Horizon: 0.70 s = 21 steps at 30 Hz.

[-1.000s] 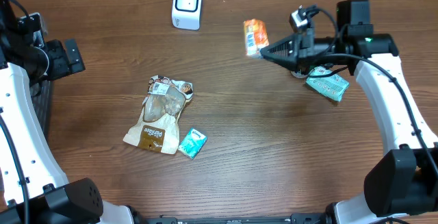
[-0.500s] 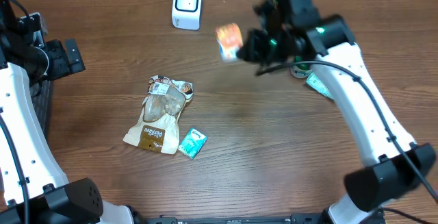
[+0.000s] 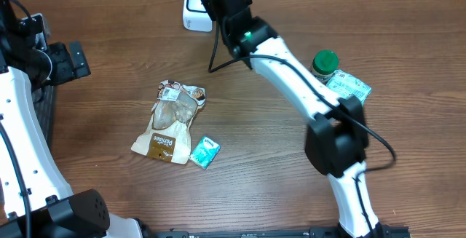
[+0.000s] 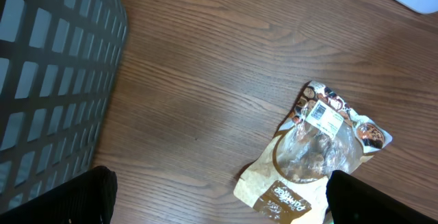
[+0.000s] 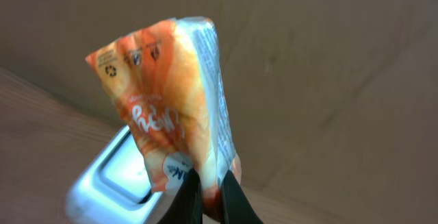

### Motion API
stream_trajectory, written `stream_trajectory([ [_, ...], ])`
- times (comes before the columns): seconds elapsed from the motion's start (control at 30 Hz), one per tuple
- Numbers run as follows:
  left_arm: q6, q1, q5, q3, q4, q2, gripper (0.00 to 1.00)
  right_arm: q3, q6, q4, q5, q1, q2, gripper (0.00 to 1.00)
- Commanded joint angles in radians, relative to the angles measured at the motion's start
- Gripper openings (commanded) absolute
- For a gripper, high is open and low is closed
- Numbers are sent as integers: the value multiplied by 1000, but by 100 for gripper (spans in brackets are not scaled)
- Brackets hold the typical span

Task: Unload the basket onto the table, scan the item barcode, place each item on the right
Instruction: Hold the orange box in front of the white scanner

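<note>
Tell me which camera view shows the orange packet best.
Right wrist: the orange packet shows large and clear, pinched at its bottom edge by the right claw, with the white scanner behind it. Overhead, the right arm hides it. The left wrist view does not include it.

Small recycling signs on the orange packet [image 5: 168, 107]; white lettering on the brown pouch [image 4: 311, 159] illegible.
</note>
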Motion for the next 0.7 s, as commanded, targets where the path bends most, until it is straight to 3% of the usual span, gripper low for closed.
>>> stream_trajectory([
  [0.0, 17, -3, 6, 11, 0, -3, 100, 9, -319, 132, 82, -10, 69, 4],
  [0.23, 17, -3, 6, 11, 0, -3, 100, 8, -529, 331, -43, -10, 205, 4],
  [0.67, 17, -3, 6, 11, 0, -3, 100, 8, -564, 327, -79, -9, 258, 4],
])
